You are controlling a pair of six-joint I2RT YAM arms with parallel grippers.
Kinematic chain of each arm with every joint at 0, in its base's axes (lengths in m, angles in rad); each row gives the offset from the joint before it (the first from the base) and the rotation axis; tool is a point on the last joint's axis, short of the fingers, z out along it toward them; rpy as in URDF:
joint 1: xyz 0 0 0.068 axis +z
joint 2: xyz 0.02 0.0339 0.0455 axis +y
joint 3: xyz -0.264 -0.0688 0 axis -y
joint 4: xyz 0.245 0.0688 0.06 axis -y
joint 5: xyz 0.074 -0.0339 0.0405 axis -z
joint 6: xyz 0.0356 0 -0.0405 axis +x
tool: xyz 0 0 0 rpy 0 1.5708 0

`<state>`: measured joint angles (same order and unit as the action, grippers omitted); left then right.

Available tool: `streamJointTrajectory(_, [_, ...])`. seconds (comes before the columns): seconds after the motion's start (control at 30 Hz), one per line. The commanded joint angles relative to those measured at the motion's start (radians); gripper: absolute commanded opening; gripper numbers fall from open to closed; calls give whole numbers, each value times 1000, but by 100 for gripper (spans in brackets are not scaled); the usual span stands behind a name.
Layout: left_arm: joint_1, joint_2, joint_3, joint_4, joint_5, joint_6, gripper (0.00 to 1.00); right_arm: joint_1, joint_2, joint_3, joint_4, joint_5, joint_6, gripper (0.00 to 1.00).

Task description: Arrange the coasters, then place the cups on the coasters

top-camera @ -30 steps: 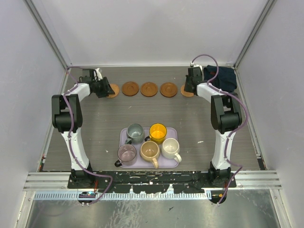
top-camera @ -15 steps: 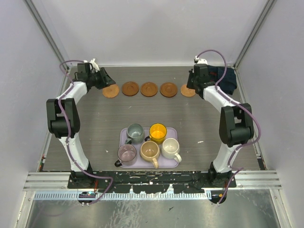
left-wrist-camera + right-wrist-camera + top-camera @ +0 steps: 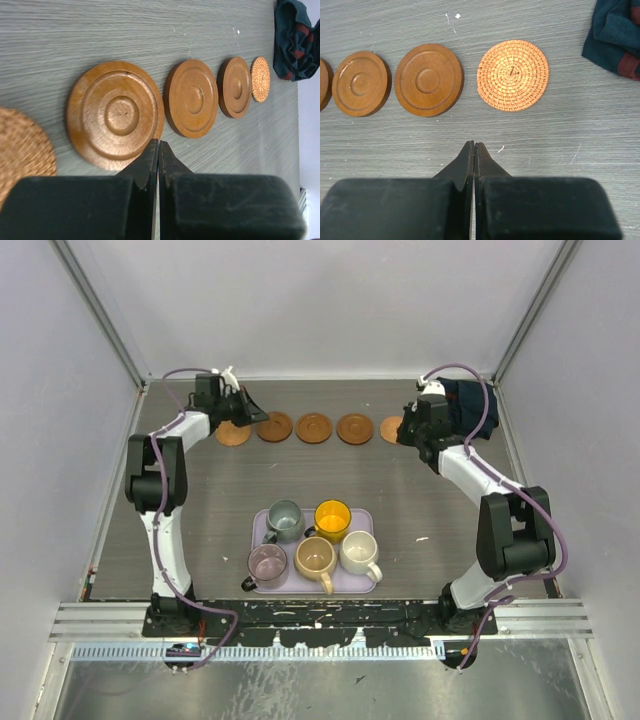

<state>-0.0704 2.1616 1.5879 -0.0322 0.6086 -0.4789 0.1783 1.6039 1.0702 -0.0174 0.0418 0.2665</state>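
Observation:
Several round coasters lie in a row along the far side of the table. The outer two are woven [image 3: 513, 75], the inner ones turned wood [image 3: 115, 115]. My left gripper [image 3: 158, 142] is shut and empty, its tips at the near edge of the second coaster from the left [image 3: 274, 426]. My right gripper [image 3: 473, 144] is also shut and empty, hovering just short of the right woven coaster [image 3: 392, 430]. Several cups stand on the lavender tray [image 3: 366, 512]: grey-green [image 3: 284, 518], yellow [image 3: 333, 518], pinkish-purple [image 3: 267, 563], tan [image 3: 316, 558] and cream [image 3: 358, 552].
A dark blue cloth with red stripes [image 3: 465, 405] lies bunched in the far right corner, just behind the right arm. Grey walls with metal posts close the table in on three sides.
The left gripper has closed and swung right along the coaster row. The right gripper has drawn back a little toward me, its elbow swinging out to the right.

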Motion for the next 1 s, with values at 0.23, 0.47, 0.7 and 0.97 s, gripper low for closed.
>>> streamJointTrajectory(0.23, [-26,103,139,62,50,-26,3,0,-66,-36,72,-30,33,1])
streamJointTrajectory(0.47, [-27,137,178,14,2,-27,2,0,-62,-50,73,-42,40,1])
streamJointTrajectory(0.7, [-32,153,191,-68,-25,0,0,0,-57,-66,81,-53,49,1])
streamJointTrajectory(0.97, [-38,139,173,-133,-65,44,0,-1,-39,-71,95,-71,60,1])
